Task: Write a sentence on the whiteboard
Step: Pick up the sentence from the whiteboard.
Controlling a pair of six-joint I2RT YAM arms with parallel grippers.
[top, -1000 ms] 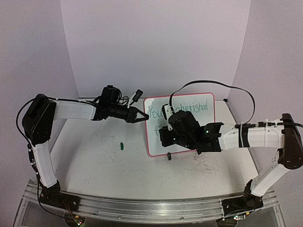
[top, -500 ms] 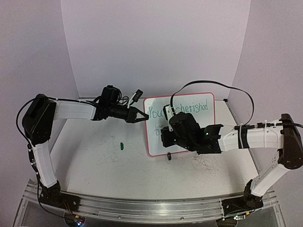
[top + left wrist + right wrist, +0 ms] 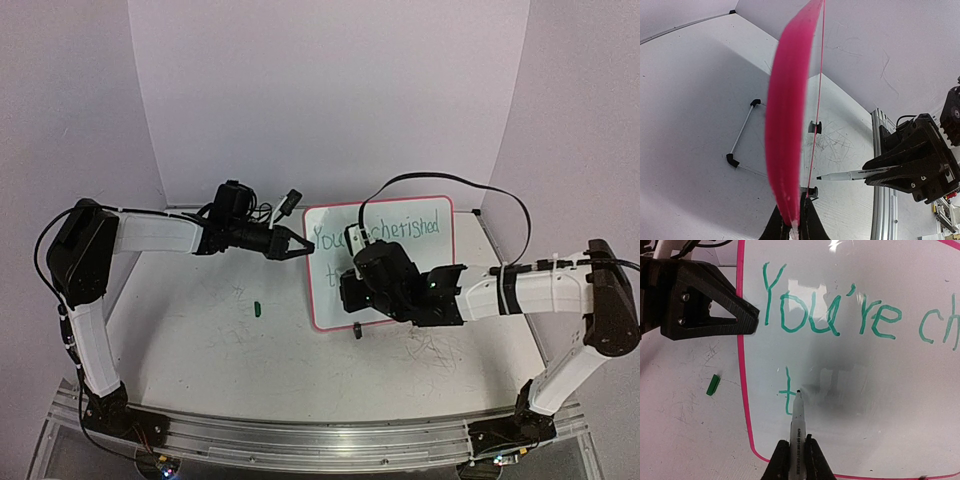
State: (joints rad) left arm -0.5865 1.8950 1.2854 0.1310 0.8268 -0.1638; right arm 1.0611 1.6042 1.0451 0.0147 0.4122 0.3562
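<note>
My right gripper (image 3: 798, 445) is clamped on a white marker (image 3: 798, 420), which points up from between the jaws. Its tip is at the whiteboard (image 3: 875, 405), just right of the stem of a lone green "t" (image 3: 786, 390). My left gripper (image 3: 300, 247) is pinched shut on the pink frame (image 3: 785, 125) at the board's left edge, about level with the first line.

To the right of the tip the second line is bare glossy white all the way across. The frame's lower edge curves close beneath my right fingers, and its left side runs just left of the "t".

My own left fingers reach in over the frame beside the "Y". On the tabletop (image 3: 190, 340) left of the board lies a small green cap (image 3: 713, 384), apart from both hands. Grey scratch marks (image 3: 430, 350) lie on the table near the board's lower edge, and one black foot (image 3: 356, 331) sits there too.

The sentence (image 3: 832, 315) runs along the top of the board, well above my marker tip.
</note>
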